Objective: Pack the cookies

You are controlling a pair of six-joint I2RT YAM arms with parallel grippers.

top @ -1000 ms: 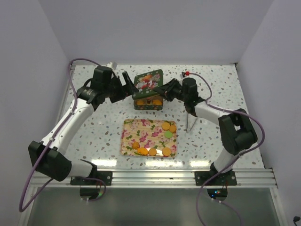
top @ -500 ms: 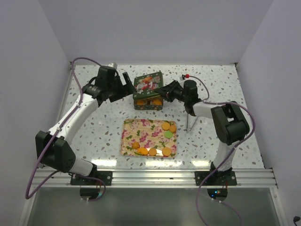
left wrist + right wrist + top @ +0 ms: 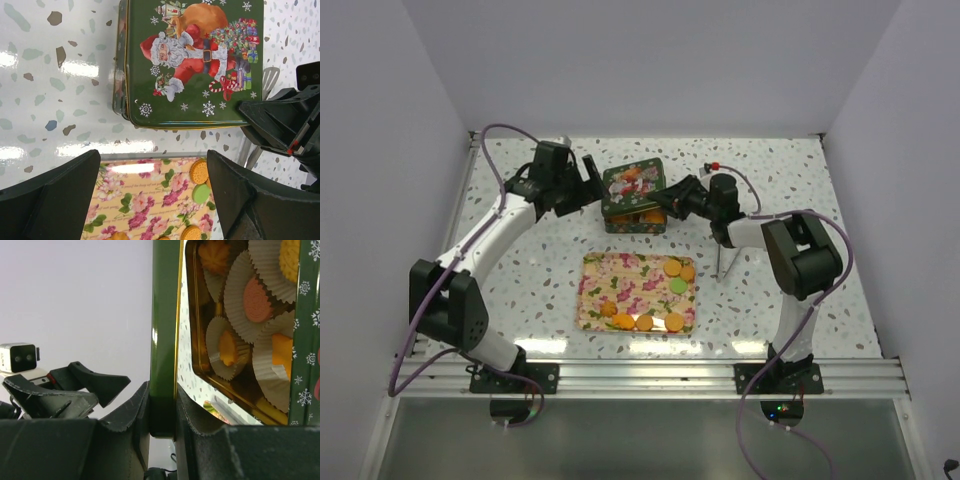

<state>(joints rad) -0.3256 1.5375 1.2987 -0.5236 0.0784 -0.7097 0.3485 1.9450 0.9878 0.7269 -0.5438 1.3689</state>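
Note:
A green Santa tin lid [image 3: 633, 186] is held tilted over the tin [image 3: 638, 216], partly open at the near side. My right gripper [image 3: 670, 196] is shut on the lid's edge [image 3: 164, 340]. In the right wrist view the tin holds cookies [image 3: 256, 299] in white fluted cups. Several orange cookies and a green one [image 3: 677, 285] lie on the floral tray [image 3: 620, 285]. My left gripper [image 3: 588, 178] is open and empty at the lid's left side; its view shows the lid [image 3: 192, 60] and tray [image 3: 150, 200] below.
A thin metal tool [image 3: 722, 258] stands right of the tray. The white walls enclose the speckled table on three sides. The rail with both arm bases runs along the near edge.
The lid has tipped lower over the tin, hiding more of its inside. My left gripper has edged a little back and left of the lid. My right gripper keeps its hold.

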